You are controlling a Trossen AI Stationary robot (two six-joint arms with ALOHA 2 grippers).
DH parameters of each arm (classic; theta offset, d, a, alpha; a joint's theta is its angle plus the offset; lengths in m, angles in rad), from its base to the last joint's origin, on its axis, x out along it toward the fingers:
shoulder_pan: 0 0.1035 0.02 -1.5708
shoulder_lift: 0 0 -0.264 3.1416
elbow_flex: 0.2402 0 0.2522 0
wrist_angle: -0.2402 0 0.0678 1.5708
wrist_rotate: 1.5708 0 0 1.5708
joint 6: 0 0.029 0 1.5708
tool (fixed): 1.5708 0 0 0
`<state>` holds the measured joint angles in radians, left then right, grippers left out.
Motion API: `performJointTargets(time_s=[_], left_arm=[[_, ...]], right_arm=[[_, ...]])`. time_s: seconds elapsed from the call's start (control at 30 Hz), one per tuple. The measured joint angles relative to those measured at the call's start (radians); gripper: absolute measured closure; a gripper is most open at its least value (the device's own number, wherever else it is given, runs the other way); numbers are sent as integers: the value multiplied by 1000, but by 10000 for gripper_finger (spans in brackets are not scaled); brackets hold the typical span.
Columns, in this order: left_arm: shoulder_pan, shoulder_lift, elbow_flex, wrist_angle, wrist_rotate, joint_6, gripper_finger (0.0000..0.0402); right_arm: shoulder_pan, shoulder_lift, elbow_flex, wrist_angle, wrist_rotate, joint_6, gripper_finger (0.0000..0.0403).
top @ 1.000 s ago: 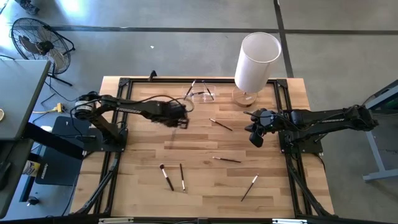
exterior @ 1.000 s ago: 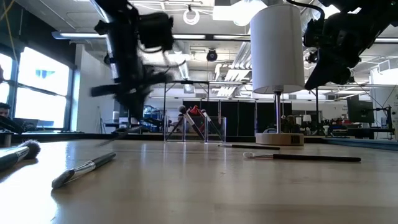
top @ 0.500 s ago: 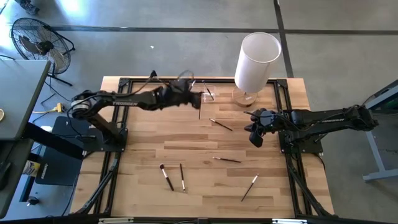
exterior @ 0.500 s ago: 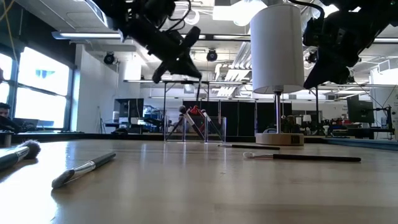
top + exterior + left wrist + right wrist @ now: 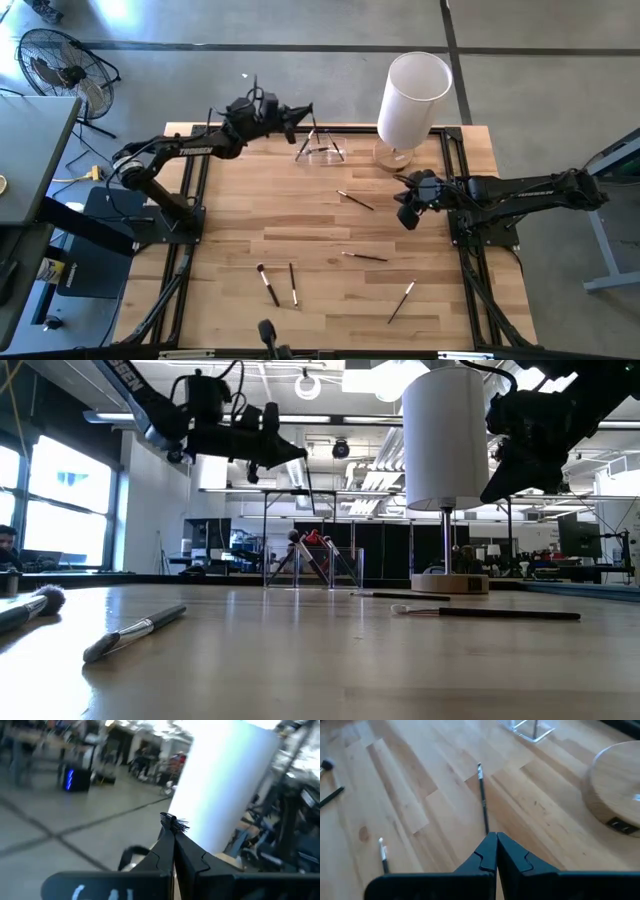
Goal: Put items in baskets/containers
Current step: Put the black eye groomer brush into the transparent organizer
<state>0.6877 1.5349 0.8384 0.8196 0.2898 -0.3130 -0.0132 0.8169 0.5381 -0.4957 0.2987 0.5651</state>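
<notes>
The left pincer (image 5: 302,110) hangs in the air over the far edge of the counter (image 5: 230,215), just beside the clear holder (image 5: 322,149). From above I can barely make out what it carries. The left wrist view settles it: the two fingers are pressed together on a thin makeup brush (image 5: 173,823), whose frayed dark bristles poke out past the fingertips, with the tall white cylinder (image 5: 225,785) filling the background. From counter height a thin dark handle hangs down from that pincer (image 5: 290,455) toward the holder (image 5: 313,563).

The holder stands at the far side of the counter, near the cylinder's round wooden base (image 5: 393,156), with a few brushes leaning in it; the low view shows them crossing inside the clear walls.

The right pincer (image 5: 405,215) waits off the counter's surface on the right side, its fingers together and gripping nothing. Its own wrist camera looks down on a dark-handled brush (image 5: 482,796) lying on the wood just ahead of the fingertips.

Loose brushes lie scattered: one near the middle (image 5: 356,200), one lower (image 5: 365,257), two side by side toward the near left (image 5: 268,285), and a pale-tipped one near right (image 5: 402,300). Only the low view shows the pair up close, a silver-ferruled brush (image 5: 133,632) and a fluffy one (image 5: 30,605).
</notes>
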Motion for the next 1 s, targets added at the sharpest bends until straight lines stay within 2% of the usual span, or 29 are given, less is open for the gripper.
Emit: performJointTargets(time_s=[0.2,0.53,0.87,1.0], left_arm=[[6,75,-1,41,85,205,401],[7,225,-1,60,98,228,401],[6,237,0,53,-37,231,398],[6,237,0,42,-22,230,369]], right_arm=[[0,0,0,0,117,38,403],[0,0,0,52,191,42,403],[-1,0,0,58,231,116,403],[-1,0,0,58,237,119,403]])
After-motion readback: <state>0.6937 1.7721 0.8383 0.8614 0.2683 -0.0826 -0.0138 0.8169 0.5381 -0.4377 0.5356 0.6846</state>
